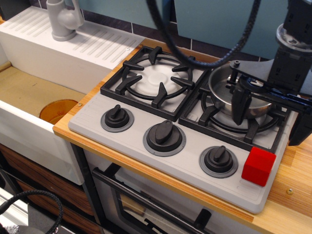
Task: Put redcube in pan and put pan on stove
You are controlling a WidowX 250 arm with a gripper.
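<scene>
We see a wooden tabletop (297, 165) carrying the stove (146, 161), with a white sink (29, 97) to its left. The pan (225, 87) sits on the right burner; our tool (253, 105) hovers open near its rim. The redcube (258, 166) rests on the stove's front right corner, below the tool.
</scene>
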